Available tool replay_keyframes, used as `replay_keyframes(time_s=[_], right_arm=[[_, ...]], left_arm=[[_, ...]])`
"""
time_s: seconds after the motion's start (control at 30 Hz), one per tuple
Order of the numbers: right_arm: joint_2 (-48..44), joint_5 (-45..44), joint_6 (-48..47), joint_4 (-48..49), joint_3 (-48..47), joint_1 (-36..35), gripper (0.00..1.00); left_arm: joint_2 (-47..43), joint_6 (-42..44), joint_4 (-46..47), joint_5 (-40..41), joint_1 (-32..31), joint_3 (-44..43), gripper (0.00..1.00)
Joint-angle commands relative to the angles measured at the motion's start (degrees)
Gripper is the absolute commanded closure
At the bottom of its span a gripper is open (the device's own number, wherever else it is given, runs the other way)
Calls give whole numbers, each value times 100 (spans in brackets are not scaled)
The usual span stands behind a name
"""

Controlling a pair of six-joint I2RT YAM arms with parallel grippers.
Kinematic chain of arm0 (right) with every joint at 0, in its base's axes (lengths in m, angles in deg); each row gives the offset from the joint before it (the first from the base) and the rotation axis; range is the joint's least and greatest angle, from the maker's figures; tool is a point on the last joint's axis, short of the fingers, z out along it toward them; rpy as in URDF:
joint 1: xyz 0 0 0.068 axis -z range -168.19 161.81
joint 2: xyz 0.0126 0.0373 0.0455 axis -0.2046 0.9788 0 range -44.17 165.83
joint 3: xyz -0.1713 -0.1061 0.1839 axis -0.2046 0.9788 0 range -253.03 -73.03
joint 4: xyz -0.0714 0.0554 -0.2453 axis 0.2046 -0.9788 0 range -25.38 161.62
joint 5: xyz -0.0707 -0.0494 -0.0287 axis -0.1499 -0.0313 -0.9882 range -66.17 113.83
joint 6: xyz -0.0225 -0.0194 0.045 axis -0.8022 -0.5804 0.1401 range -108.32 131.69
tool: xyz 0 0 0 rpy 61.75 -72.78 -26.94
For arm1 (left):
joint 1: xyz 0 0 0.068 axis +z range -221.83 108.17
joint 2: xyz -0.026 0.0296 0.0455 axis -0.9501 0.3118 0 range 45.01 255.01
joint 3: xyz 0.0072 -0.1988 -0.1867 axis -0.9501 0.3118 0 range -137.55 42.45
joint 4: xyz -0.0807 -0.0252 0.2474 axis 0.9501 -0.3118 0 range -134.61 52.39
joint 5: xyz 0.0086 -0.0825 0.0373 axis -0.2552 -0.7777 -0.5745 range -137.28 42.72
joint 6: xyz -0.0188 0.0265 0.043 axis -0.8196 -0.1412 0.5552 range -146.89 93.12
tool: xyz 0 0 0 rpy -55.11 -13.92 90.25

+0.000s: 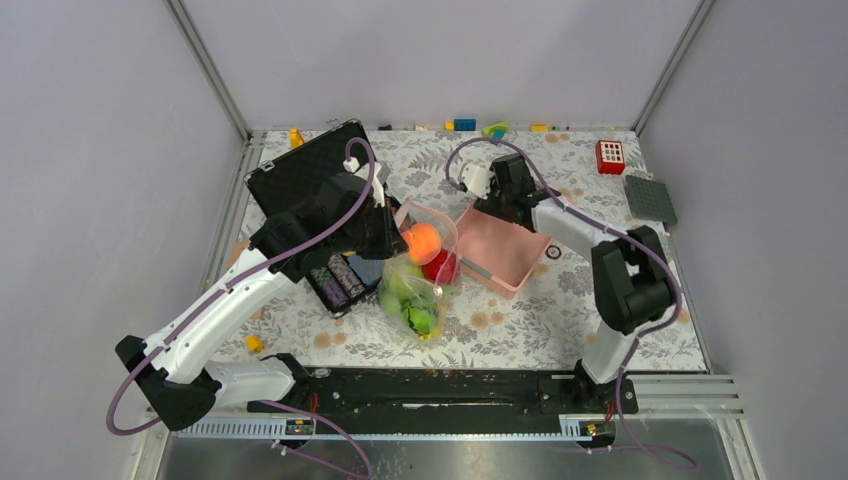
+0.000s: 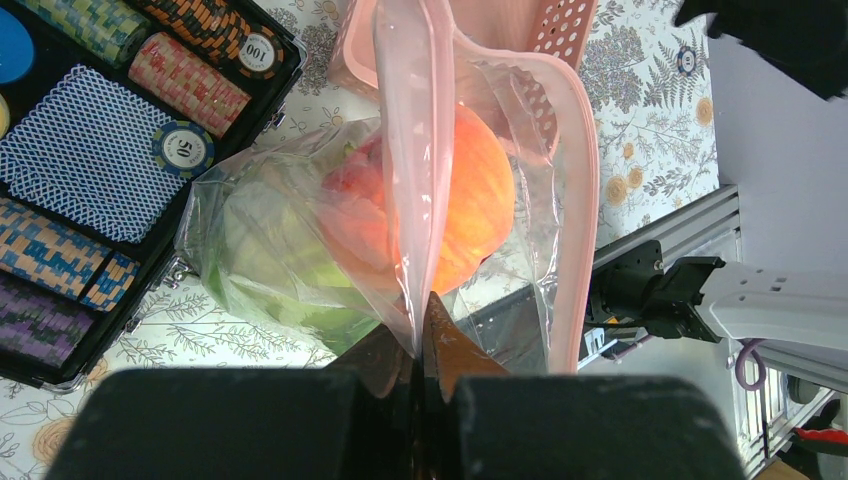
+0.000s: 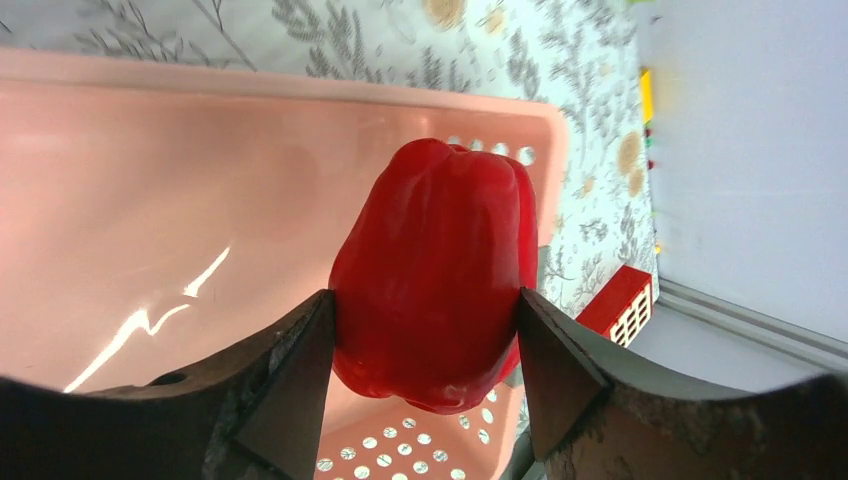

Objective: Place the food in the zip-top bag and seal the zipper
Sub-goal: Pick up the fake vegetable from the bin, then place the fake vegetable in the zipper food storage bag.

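Observation:
The clear zip-top bag (image 1: 413,292) hangs at mid-table, lifted by my left gripper (image 1: 390,228), which is shut on its mouth edge. In the left wrist view, my left gripper (image 2: 422,330) pinches one wall of the bag (image 2: 270,230). The pink zipper strip (image 2: 575,200) loops open to the right. Inside are an orange fruit (image 2: 470,200), green food (image 2: 270,280) and something red (image 2: 350,180). My right gripper (image 3: 425,340) is shut on a red toy fruit (image 3: 440,270) just above the pink basket (image 3: 150,200). From above, the right gripper (image 1: 490,200) hides that fruit.
An open black poker chip case (image 1: 310,175) lies left of the bag, its chips (image 2: 185,150) close to the bag's side. A red block (image 1: 610,156) and a grey plate (image 1: 650,198) sit at the back right. Small toy bricks (image 1: 465,125) line the back edge.

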Motion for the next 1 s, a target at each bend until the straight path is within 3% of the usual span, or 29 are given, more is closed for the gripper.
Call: replay_keyframes(time_s=[0.0,0.33,0.63,0.77,0.8,0.97], right_arm=[[-822,547,744,295,157,-34,72],[-2170,988,2500,844,531,-34,80],[-3839,2680,4791,901,828,-34,82],[-4330,3952,6089,1701,1146,-34,83],[-4475,4738,6913,2245,1275,-45,84],[-4692,5416,8121,3510,1695,-246,86]], left_arm=[[-27,-36,347,-6,-15,-232,100],[-186,-57,348,35,-11,-211,100],[-208,-55,125,108,-16,-397,100],[-118,-65,-3,108,-16,-503,100],[-94,-72,-23,110,-12,-526,100],[-81,-129,-24,110,-12,-541,100]])
